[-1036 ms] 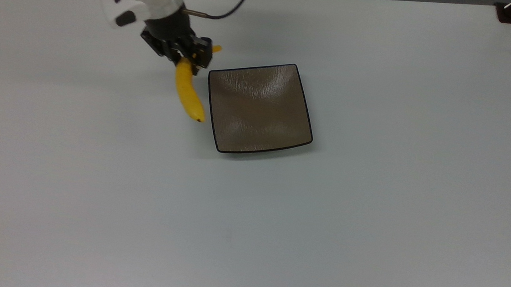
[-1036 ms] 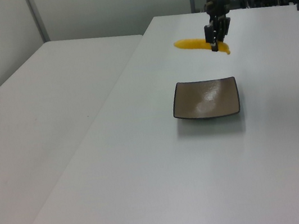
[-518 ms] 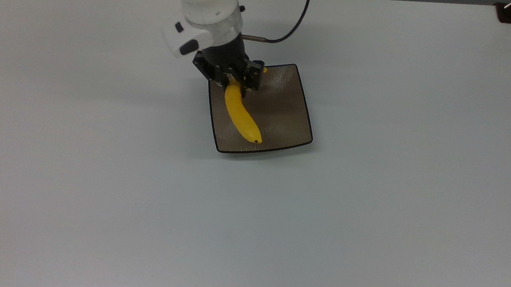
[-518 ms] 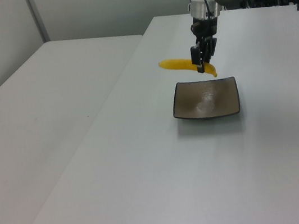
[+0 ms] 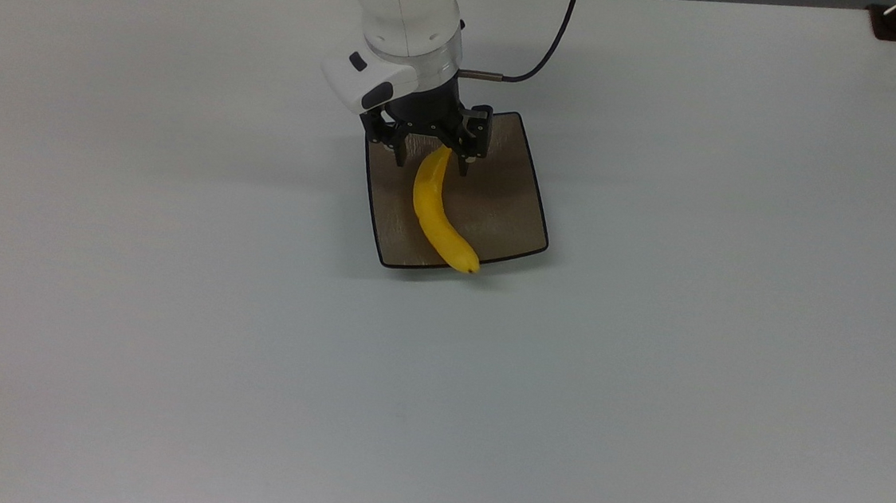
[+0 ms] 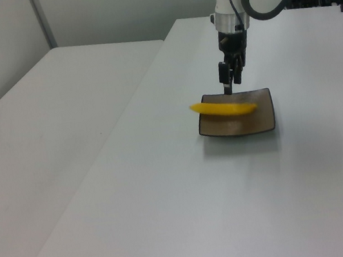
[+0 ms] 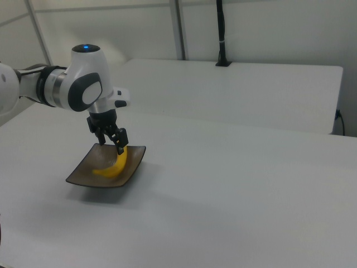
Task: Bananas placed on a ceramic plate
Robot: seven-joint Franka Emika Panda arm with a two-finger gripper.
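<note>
In the top view, from left to right, you have bare white worktop point(image 5: 135, 259), then the square brown ceramic plate point(image 5: 512, 200) with the banana point(image 5: 437, 211) on it, then more bare worktop. The gripper point(image 5: 432, 154) hangs just above the banana's stem end, its fingers spread apart and holding nothing. The banana's long axis runs from under the gripper toward the plate's near edge, where its dark tip pokes just past the rim, so your next move is likely straight up and away.

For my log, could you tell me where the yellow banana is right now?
In the top view, the curved yellow banana lies across the square brown plate, its dark tip over the near rim, directly below the open gripper.
</note>
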